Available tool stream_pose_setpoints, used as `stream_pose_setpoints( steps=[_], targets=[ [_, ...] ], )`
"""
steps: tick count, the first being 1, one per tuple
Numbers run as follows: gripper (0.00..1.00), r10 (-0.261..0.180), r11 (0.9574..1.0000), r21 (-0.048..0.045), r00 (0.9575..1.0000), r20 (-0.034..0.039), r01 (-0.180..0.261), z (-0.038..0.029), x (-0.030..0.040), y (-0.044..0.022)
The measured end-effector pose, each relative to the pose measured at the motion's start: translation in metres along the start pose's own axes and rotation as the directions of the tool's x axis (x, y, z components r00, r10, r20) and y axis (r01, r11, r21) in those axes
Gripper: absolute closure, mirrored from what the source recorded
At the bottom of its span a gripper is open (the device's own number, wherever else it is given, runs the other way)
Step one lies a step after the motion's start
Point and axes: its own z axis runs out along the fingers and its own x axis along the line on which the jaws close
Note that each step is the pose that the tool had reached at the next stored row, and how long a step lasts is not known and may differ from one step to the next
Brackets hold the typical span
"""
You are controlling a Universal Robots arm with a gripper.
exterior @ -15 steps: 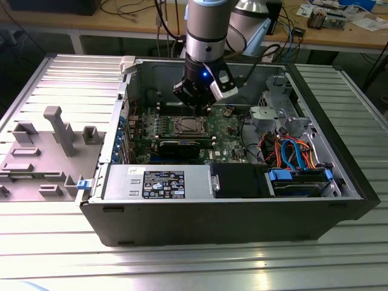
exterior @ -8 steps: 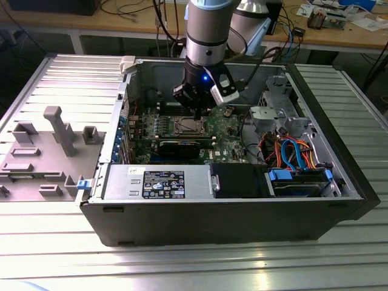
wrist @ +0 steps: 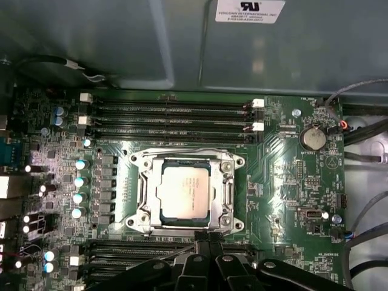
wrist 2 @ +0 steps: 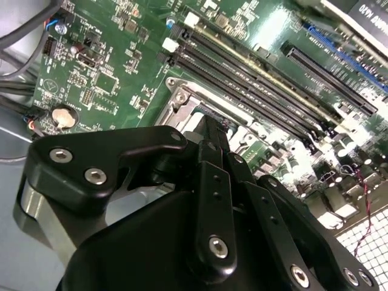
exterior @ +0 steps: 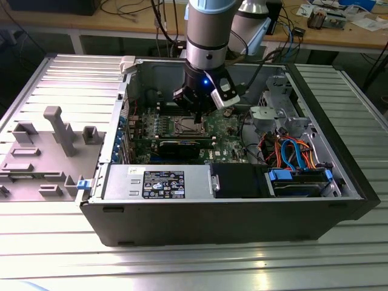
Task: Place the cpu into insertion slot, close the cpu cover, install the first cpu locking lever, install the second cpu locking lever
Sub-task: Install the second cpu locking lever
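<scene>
The gripper (wrist: 205,241) hangs with its fingers (wrist 2: 213,136) pressed together, tips at the near edge of the insertion slot (wrist: 140,191). Just beyond them the cpu (wrist: 184,188) lies flat in the slot, framed by the cpu cover (wrist: 228,194). The locking levers are hard to make out, and the fingers hide the socket's near edge.

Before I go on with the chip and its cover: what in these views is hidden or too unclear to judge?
- Near edge of the cover: hidden by the gripper in the first wrist view.
- The chip and most of the socket: blocked by the gripper in the second wrist view.
- Socket detail: too small in the exterior view, partly under the gripper.
- Locking levers: too fine to tell latched or free.
</scene>
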Motion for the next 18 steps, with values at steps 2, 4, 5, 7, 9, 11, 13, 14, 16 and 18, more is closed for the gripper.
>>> stream_pose_setpoints(
  steps=[2,4,5,7,9,11,13,14,16,18],
  targets=[
    [0.89,-0.001,1.0000,0.0000,1.0000,-0.0001,0.001,0.0007,0.0013,-0.0021],
    [0.89,-0.002,1.0000,-0.0001,1.0000,-0.0001,0.002,0.0010,0.0031,-0.0027],
    [0.89,-0.002,1.0000,-0.0001,1.0000,-0.0001,0.002,0.0010,0.0041,-0.0029],
    [0.89,-0.002,1.0000,0.0000,1.0000,-0.0002,0.002,0.0009,0.0068,-0.0032],
    [0.89,-0.002,1.0000,0.0000,1.0000,-0.0003,0.002,0.0007,0.0081,-0.0050],
    [0.89,-0.002,1.0000,-0.0002,1.0000,-0.0001,0.002,0.0007,0.0083,-0.0059],
    [0.89,-0.003,1.0000,-0.0001,1.0000,-0.0002,0.003,0.0007,0.0082,-0.0060],
    [0.89,-0.003,1.0000,-0.0001,1.0000,-0.0002,0.003,0.0007,0.0083,-0.0060],
    [0.89,-0.003,1.0000,-0.0001,1.0000,-0.0002,0.003,0.0007,0.0082,-0.0062],
    [0.89,-0.003,1.0000,-0.0001,1.0000,-0.0002,0.003,0.0006,0.0083,-0.0062]
  ],
)
